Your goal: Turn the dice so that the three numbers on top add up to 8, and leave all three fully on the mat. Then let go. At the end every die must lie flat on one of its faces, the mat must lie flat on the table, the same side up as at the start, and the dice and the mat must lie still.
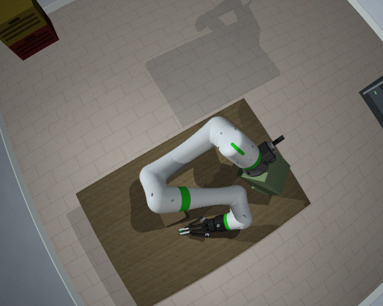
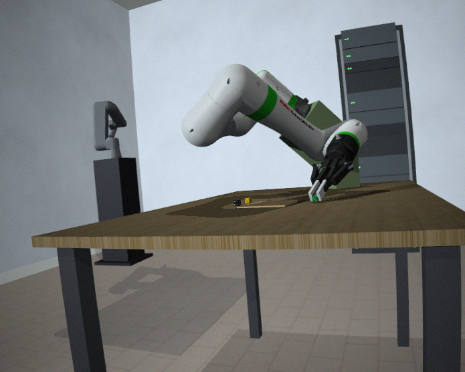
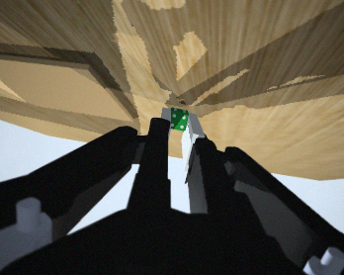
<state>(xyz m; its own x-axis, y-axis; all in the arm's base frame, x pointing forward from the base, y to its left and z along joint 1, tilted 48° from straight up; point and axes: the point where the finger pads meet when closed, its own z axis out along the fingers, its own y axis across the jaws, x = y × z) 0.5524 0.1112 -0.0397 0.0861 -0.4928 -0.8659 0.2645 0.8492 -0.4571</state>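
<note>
My gripper (image 3: pixel 176 125) is shut on a green die (image 3: pixel 178 119) with white pips, held between the fingertips. In the exterior view the gripper (image 2: pixel 316 197) holds the green die (image 2: pixel 313 198) low, at or just above the table top, to the right of the mat (image 2: pixel 260 205). A black die (image 2: pixel 236 203) and a yellow die (image 2: pixel 247 200) sit side by side at the mat's left end. From above, the gripper (image 1: pixel 182 232) points left, tilted; the mat (image 1: pixel 174 218) is mostly hidden under the forearm. In the wrist view the mat's (image 3: pixel 53 89) edge lies to the upper left.
The arm's green base block (image 1: pixel 269 177) stands at the table's right end. A server rack (image 2: pixel 375 104) stands behind the table. A dark pedestal with a grey device (image 2: pixel 114 187) stands left of it. The table's near edge (image 2: pixel 256 239) is well in front of the gripper.
</note>
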